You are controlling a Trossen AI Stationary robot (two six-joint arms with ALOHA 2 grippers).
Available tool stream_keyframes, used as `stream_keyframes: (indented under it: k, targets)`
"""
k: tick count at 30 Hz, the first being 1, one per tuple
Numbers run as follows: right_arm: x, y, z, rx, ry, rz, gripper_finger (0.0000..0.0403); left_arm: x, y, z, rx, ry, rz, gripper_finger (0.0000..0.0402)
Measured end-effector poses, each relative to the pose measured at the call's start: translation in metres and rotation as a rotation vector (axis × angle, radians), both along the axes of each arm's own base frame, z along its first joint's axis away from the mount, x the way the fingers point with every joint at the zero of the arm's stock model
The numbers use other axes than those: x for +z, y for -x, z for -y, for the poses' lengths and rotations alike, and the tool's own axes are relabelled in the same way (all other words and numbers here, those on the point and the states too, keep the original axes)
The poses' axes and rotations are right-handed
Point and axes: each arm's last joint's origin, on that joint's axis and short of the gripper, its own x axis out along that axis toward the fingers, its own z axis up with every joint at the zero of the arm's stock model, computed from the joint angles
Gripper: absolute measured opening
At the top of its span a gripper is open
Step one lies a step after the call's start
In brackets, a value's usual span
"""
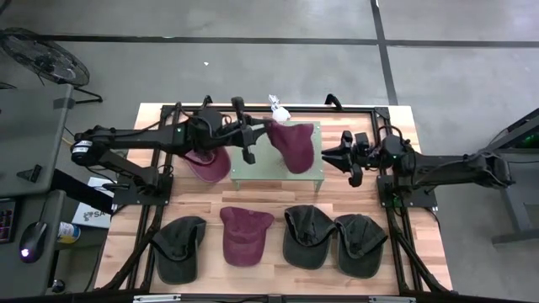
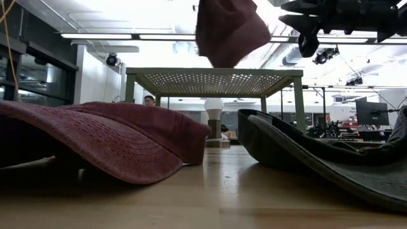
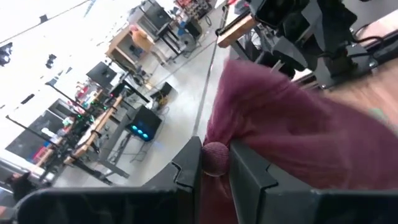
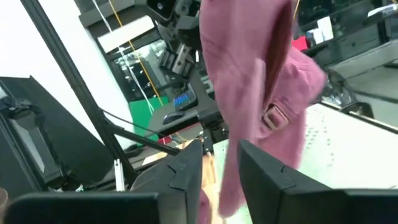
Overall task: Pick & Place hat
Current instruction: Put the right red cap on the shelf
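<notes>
My left gripper [image 1: 256,128] is pinched shut on the crown of a maroon hat [image 1: 290,143], holding it up over the small green stand [image 1: 313,172] at the middle of the bench [image 1: 278,269]. My right gripper [image 1: 330,156] sits just right of that hat with its fingers [image 4: 186,171] parted and the hat hanging just beyond them, not clamped. A second maroon hat [image 1: 206,164] lies left of the stand. Four more hats [image 1: 244,236] lie in a near row.
</notes>
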Motion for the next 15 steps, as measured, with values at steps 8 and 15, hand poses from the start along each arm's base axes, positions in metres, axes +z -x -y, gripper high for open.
stream_keyframes:
  k: [8,15]
  targets:
    - [0.003,0.013,0.0,-0.093,0.028,-0.015,0.0129,0.027,-0.013,-0.001,0.004,0.064,-0.1,0.0051]
    - [0.008,0.024,0.002,-0.139,0.038,-0.032,0.0135,0.039,-0.045,-0.003,-0.004,0.149,-0.158,0.0051]
